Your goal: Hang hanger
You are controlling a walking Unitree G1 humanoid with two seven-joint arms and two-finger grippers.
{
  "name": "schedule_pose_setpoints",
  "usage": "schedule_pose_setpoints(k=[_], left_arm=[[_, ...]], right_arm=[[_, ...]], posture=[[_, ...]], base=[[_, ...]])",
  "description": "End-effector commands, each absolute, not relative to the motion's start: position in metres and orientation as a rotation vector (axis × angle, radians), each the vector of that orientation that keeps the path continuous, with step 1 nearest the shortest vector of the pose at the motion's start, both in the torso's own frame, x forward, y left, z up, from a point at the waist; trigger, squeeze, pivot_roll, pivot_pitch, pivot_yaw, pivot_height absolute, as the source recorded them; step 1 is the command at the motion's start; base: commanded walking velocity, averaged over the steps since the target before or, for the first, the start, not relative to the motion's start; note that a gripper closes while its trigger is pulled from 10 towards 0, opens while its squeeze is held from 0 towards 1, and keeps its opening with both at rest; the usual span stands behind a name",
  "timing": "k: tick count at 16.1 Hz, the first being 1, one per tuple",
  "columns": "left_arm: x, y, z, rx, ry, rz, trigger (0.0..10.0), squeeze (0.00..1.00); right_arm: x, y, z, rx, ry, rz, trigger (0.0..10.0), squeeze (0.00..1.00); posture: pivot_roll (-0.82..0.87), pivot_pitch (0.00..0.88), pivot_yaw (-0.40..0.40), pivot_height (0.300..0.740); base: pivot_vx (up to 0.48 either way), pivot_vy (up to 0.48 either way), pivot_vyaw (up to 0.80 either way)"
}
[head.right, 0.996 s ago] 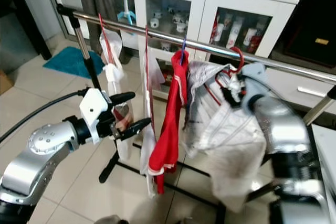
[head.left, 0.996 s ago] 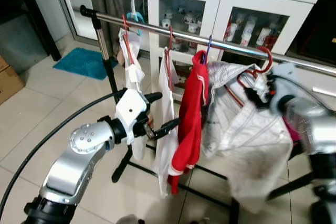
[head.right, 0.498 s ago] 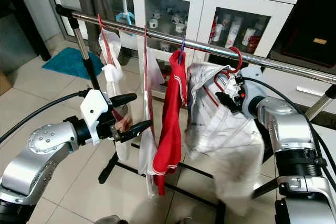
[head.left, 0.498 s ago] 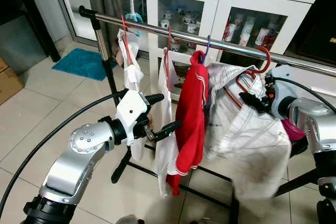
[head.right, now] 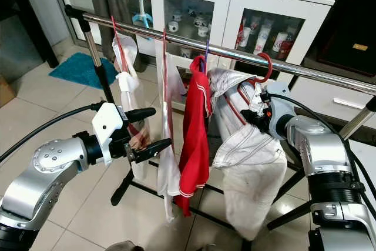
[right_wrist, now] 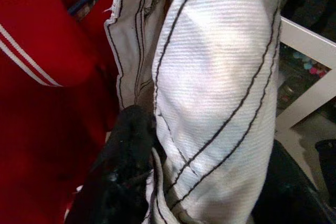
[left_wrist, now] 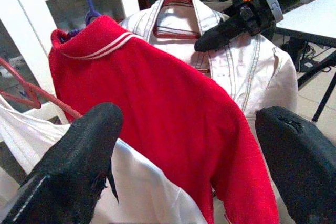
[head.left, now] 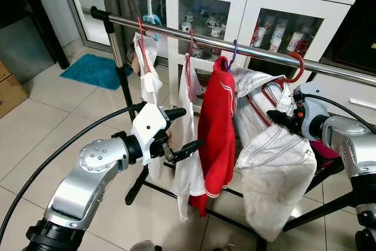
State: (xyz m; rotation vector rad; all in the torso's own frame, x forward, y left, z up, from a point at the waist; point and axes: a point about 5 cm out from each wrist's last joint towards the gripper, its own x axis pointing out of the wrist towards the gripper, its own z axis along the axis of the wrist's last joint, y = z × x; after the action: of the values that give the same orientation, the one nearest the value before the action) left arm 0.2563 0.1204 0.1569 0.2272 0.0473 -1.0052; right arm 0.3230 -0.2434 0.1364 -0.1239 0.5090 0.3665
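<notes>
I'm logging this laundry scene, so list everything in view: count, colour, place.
rail: one, silver, crossing the scene
red hanger: one, hooked on rail, carrying white shirt
white shirt: one, dark-stitched, rightmost
red top: one, on purple hanger
white garments: two, on the rail's left part
cabinet: one, white, glass-doored, behind
mat: one, teal, floor
left claw: open, before garments
right claw: against white shirt

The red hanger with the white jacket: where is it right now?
In the left eye view the red hanger is hooked over the steel rail, right of the red shirt, with the right pincer at the white jacket.
</notes>
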Motion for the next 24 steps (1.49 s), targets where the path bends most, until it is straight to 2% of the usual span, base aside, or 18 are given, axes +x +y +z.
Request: schedule_pose_setpoints(k=[1,5,16,20,24], left_arm=[[0.258,0.119,0.161,0.232,0.035,-1.022,10.0,0.06],[0.262,0.115,0.172,0.185,-0.027,-1.024,10.0,0.07],[0.262,0.112,0.171,0.191,-0.026,-1.037,10.0,0.07],[0.264,0.112,0.173,0.187,-0.054,-0.981,10.0,0.06],[0.275,0.117,0.168,0.292,-0.053,-0.808,10.0,0.00]], right_arm=[[0.320,-0.242,0.132,-0.098,0.514,0.374,0.0,0.00],[0.318,-0.239,0.134,-0.085,0.498,0.392,0.0,0.00],[0.315,-0.236,0.137,-0.084,0.468,0.408,0.0,0.00],[0.313,-0.231,0.143,-0.100,0.432,0.413,0.0,0.00],[0.311,-0.225,0.162,-0.111,0.303,0.389,0.0,0.00]], posture=[[0.00,0.000,0.007,0.740],[0.00,0.000,0.012,0.740],[-0.01,0.000,0.018,0.740],[-0.01,0.000,0.016,0.740],[-0.02,0.002,0.024,0.740]], base=[[0.000,0.000,0.00],[0.000,0.000,0.00],[0.000,0.000,0.00],[0.000,0.000,0.00],[0.000,0.000,0.00]])
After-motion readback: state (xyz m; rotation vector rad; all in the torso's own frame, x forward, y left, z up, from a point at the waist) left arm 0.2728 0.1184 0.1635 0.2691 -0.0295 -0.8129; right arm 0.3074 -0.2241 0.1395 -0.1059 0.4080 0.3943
